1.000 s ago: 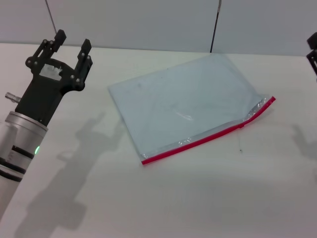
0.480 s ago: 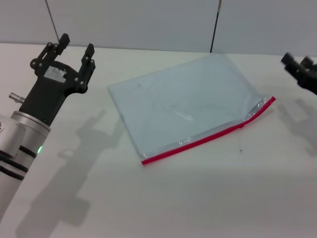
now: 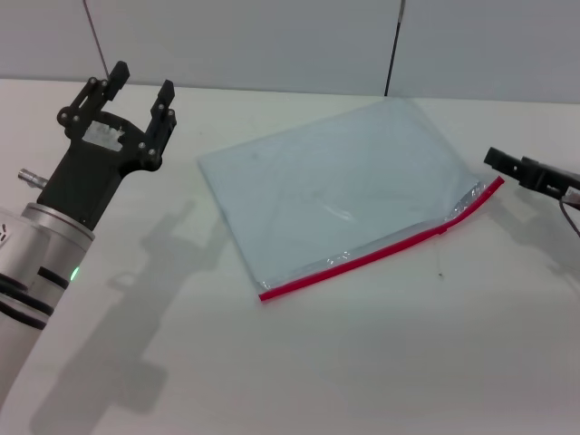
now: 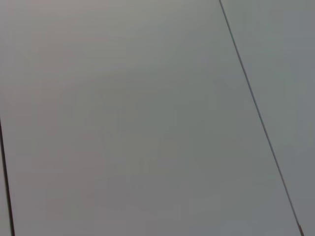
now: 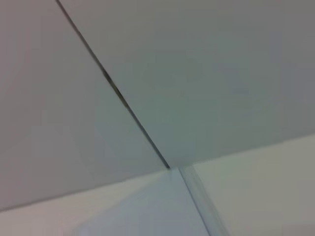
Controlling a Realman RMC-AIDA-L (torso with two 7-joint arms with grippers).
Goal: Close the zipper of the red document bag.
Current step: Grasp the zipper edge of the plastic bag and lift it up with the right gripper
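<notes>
The red document bag (image 3: 335, 177) lies flat on the white table (image 3: 381, 362), a pale blue-grey pouch turned at an angle. Its zipper (image 3: 362, 260) is a red strip along the near long edge, with a small dark slider (image 3: 443, 230) towards the right end; right of the slider the edge gapes and curls slightly. My right gripper (image 3: 497, 159) reaches in from the right, its tip just beside the bag's right corner near the zipper's end. My left gripper (image 3: 142, 83) hangs open over the table left of the bag, holding nothing. A pale bag corner (image 5: 147, 216) shows in the right wrist view.
A grey panelled wall (image 3: 272, 41) with dark vertical seams stands behind the table. The left wrist view shows only that wall (image 4: 147, 118). Bare white table surrounds the bag in front and to the left.
My right gripper has come in from the right edge and dropped toward the bag's right corner. The left gripper shifted only slightly. The bag has not moved.
</notes>
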